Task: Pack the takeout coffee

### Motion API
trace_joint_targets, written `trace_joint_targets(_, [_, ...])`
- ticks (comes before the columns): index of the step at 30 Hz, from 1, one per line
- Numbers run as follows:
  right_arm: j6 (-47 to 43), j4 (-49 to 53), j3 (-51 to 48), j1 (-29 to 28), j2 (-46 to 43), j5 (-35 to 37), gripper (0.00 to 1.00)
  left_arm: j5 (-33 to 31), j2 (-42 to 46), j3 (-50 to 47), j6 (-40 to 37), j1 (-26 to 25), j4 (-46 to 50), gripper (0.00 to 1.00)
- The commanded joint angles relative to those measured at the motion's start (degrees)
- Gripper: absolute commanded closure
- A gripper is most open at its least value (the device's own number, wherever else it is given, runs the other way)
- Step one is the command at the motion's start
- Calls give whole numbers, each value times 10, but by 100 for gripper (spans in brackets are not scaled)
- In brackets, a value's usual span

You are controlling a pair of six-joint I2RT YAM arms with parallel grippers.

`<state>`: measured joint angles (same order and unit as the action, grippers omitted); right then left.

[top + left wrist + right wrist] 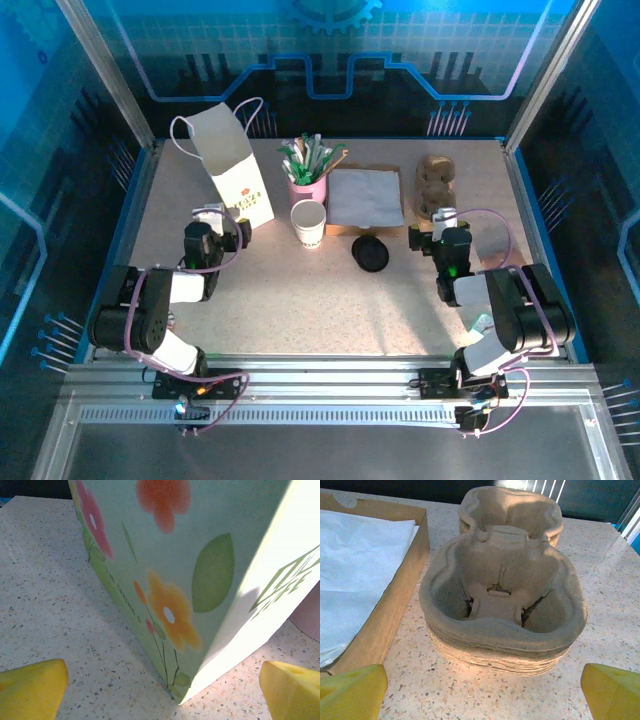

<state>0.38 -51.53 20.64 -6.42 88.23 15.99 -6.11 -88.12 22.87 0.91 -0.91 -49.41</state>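
Paper cup [308, 224] looks light and crushable, so we would grip its side gently near the rim; left gripper [160, 692] and right gripper [482, 692] stand wide, empty.

Bright, uneven overhead light washes the speckled beige counter [300, 290], while the blue-tinted enclosure walls [60, 200] around it are dim. In the left wrist view the pale flower-printed paper bag [190, 580] looks soft and slightly blurred, its side panel near glare, a grey shadow lying to its left. The brown moulded cardboard cup carrier [502, 605] is sharp, its pockets shaded, its far rim clearly visible.
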Motion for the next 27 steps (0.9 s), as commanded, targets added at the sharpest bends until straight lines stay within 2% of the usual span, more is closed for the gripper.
trace_joint_targets(1, [5, -21, 10, 6, 2, -1, 0, 11, -3, -4, -11, 3, -12, 1])
trace_joint_targets(25, [5, -23, 9, 5, 1, -1, 0, 12, -2, -3, -11, 3, -12, 1])
trace_joint_targets(27, [3, -10, 3, 2, -25, -3, 0, 10, 0, -6, -12, 3, -16, 1])
